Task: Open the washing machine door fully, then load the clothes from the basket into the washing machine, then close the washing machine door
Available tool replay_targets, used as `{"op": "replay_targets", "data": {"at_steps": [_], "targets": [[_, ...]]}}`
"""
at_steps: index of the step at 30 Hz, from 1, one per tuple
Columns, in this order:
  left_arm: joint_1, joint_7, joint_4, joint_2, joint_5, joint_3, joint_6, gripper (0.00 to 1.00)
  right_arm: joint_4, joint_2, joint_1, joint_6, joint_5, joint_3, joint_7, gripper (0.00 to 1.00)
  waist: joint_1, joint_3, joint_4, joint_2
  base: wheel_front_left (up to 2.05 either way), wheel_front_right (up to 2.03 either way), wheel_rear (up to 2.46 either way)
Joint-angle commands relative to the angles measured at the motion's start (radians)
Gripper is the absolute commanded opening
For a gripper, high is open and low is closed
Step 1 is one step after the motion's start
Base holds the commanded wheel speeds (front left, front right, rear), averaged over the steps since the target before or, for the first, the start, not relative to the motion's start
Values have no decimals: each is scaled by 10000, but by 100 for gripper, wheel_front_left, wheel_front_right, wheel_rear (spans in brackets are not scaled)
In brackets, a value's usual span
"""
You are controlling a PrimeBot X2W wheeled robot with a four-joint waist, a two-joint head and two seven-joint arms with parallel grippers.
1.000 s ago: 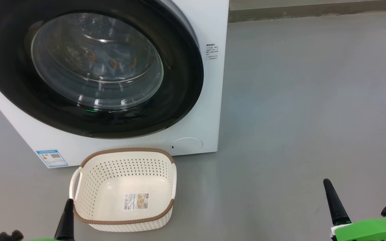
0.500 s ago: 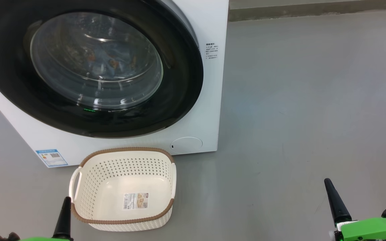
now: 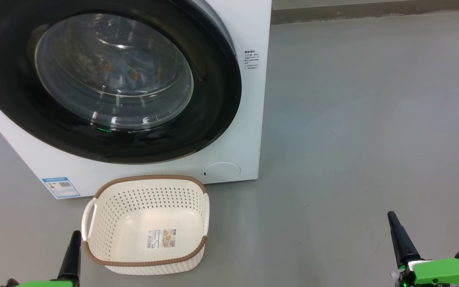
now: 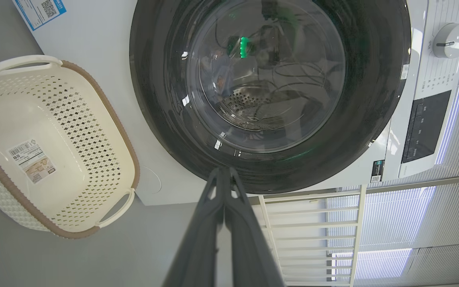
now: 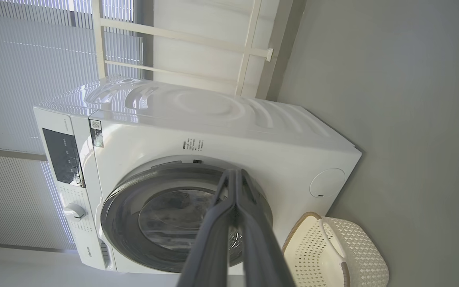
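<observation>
- The washing machine door (image 3: 114, 75): a wide black ring, highly glossy and mirror-like, around a bowl window of clear, smooth glass with bright glints.
- The washing machine (image 3: 253, 119): white casing, smooth with a soft sheen; the drum (image 4: 241, 99) behind the glass looks like perforated metal.
- The clothes (image 3: 134, 67): light blue cloth, dim through the glass.
- The basket (image 3: 150, 195): matt cream plastic pierced with holes; brown rim with a woven texture; paper-like label (image 3: 161, 239).
- Floor (image 3: 353, 139): grey, smooth, matt.
- Left gripper (image 4: 224, 172) and right gripper (image 5: 235, 173): dark matt fingers.

Door (image 3: 213, 99) cut off at head view's top and left edges; clothes (image 3: 134, 73) inside blurred; side label (image 3: 251, 59) print unreadable.
</observation>
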Motion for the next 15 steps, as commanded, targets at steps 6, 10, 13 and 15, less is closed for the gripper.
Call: {"op": "replay_targets", "data": {"at_steps": [6, 10, 13, 15], "targets": [[-600, 202, -65, 68, -921, 493, -251, 0, -77, -97, -654, 15, 902, 73, 204, 0, 0, 15, -4, 0, 0, 0, 0], [-667, 295, -5, 35, -1366, 589, -311, 0, 2, -97, -724, 15, 1336, 44, 284, 0, 0, 24, -6, 0, 0, 0, 0], [-718, 364, 40, 11, -1699, 661, -356, 0, 62, -98, -776, 15, 1661, 23, 344, 0, 0, 30, -8, 0, 0, 0, 0], [-732, 385, 52, 2, -1787, 683, -368, 0, 79, -94, -791, 16, 1745, 12, 364, 0, 0, 32, -9, 0, 0, 0, 0]]}}
